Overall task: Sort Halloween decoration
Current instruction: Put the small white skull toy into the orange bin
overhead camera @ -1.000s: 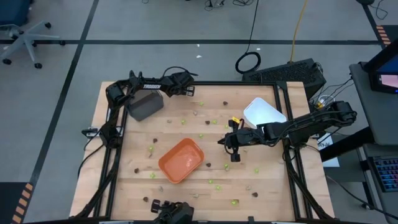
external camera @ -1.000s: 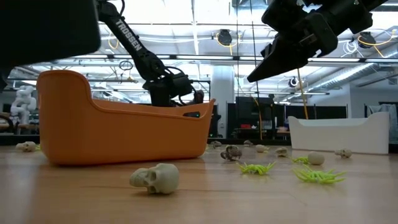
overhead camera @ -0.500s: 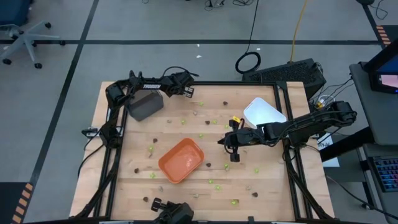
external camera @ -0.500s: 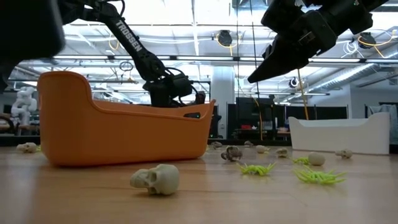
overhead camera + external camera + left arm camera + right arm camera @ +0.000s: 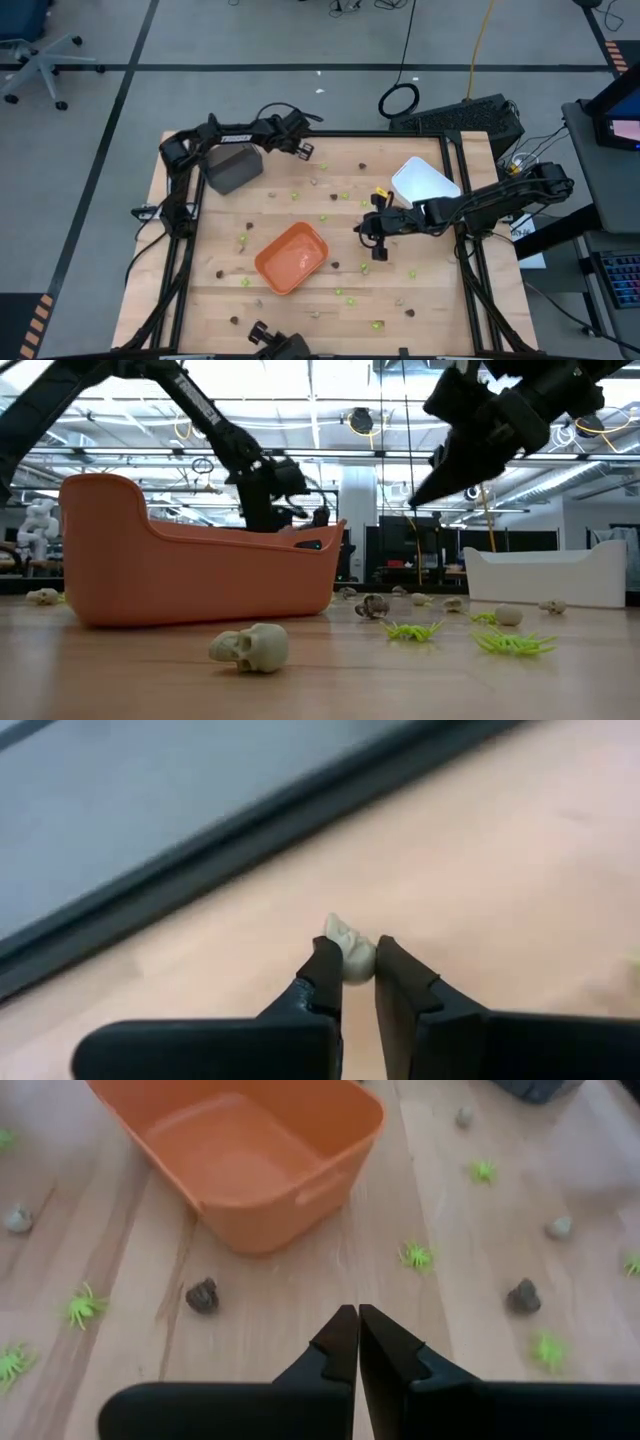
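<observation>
Two hands in my view; my left hand [image 5: 358,960] pinches a tan-grey skull piece [image 5: 349,952] at the counter's [image 5: 440,300] far edge beside the dark grey tray [image 5: 234,168]; my right hand [image 5: 358,1342], pressed together, hangs near the orange tray [image 5: 291,257]; other pieces lie scattered.
</observation>
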Controlling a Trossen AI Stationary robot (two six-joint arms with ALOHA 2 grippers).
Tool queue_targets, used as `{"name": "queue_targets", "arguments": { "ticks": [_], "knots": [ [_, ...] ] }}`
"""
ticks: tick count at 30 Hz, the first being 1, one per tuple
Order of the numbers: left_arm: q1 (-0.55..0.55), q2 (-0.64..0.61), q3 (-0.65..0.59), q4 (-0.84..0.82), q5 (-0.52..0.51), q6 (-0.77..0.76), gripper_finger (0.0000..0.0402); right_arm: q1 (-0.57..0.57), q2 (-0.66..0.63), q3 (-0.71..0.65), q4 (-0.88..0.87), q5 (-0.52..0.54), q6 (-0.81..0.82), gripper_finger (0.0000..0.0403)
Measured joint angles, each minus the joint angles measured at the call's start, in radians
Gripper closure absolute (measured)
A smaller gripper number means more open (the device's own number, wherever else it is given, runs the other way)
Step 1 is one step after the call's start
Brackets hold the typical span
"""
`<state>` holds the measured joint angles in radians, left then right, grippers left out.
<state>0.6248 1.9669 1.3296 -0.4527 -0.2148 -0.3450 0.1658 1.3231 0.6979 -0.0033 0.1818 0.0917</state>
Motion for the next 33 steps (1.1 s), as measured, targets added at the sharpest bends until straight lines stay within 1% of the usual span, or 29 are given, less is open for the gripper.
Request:
{"name": "queue_targets", "arguments": {
  "ticks": [5,10,13,16,18,21,23,26,28,31,33],
  "knots": [
    [-0.074,-0.085,0.0,-0.07,0.044,0.073,0.0379,0.0,0.0,-0.068,0.072,0.0,0.076,0.0403],
    [-0.183,-0.172,0.002,-0.114,0.092,0.151,0.0379,0.0,0.0,-0.14,0.241,0.0,0.067,0.0403],
    [-0.26,-0.227,0.002,-0.125,0.136,0.177,0.0379,0.0,0.0,-0.167,0.331,0.0,0.01,0.0403],
    [-0.337,-0.273,0.002,-0.122,0.169,0.177,0.0379,0.0,0.0,-0.17,0.378,0.0,-0.063,0.0403],
    [-0.388,-0.299,0.002,-0.129,0.189,0.174,0.038,0.0,0.0,-0.17,0.413,0.0,-0.14,0.0403],
    [-0.468,-0.321,0.002,-0.097,0.218,0.17,0.0383,0.0,0.0,-0.17,0.455,0.0,-0.259,0.04],
    [-0.518,-0.32,0.002,-0.074,0.236,0.17,0.0383,0.0,0.0,-0.17,0.478,0.0,-0.329,0.0388],
    [-0.583,-0.319,0.002,-0.032,0.246,0.168,0.0383,0.0,0.0,-0.17,0.502,0.001,-0.403,0.0358],
    [-0.618,-0.311,0.003,0.004,0.207,0.16,0.0383,0.0,0.0,-0.17,0.502,0.002,-0.425,0.0332],
    [-0.648,-0.287,0.003,0.024,0.109,0.144,0.0382,-0.003,0.0,-0.17,0.486,0.021,-0.419,0.0293],
    [-0.646,-0.27,0.003,0.032,0.093,0.144,0.0381,-0.003,0.001,-0.17,0.478,0.056,-0.417,0.0272]
  ]
}}
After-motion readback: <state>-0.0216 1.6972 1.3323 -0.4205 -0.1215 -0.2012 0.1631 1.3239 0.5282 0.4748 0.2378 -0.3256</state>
